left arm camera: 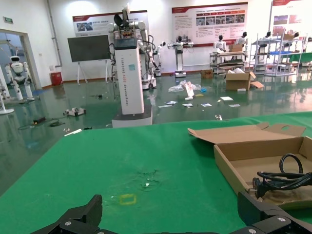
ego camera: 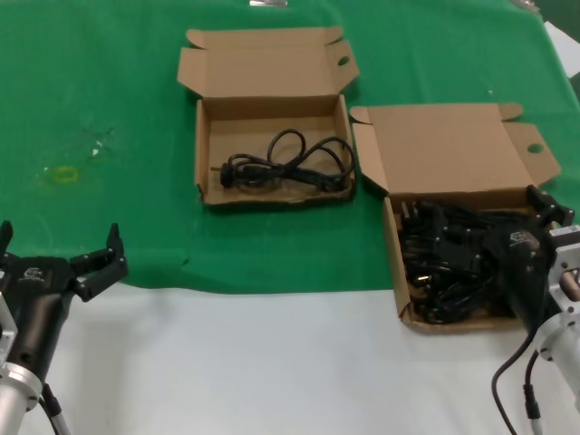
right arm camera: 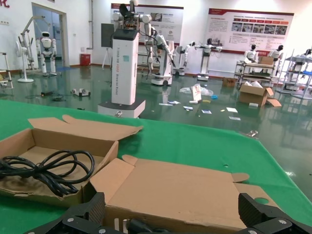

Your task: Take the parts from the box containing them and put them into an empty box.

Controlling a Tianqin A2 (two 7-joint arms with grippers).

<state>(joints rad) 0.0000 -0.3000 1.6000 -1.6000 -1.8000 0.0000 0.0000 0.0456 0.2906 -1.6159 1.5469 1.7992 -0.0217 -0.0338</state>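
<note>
A cardboard box (ego camera: 391, 245) at the right is full of black power cords (ego camera: 449, 263). My right gripper (ego camera: 495, 214) is open and hovers low over this pile, holding nothing; in the right wrist view (right arm camera: 173, 217) its fingers stand wide apart before the box's raised lid (right arm camera: 180, 187). A second open box (ego camera: 206, 154) at the middle back holds one looped black cord (ego camera: 290, 161), which also shows in the left wrist view (left arm camera: 285, 178) and the right wrist view (right arm camera: 44, 170). My left gripper (ego camera: 59, 237) is open and empty at the near left, over the edge of the green cloth.
A green cloth (ego camera: 109, 91) covers the far part of the table; the near strip is bare white (ego camera: 254, 362). A small yellow mark (ego camera: 63, 174) lies on the cloth at the left. Both box lids stand open toward the back.
</note>
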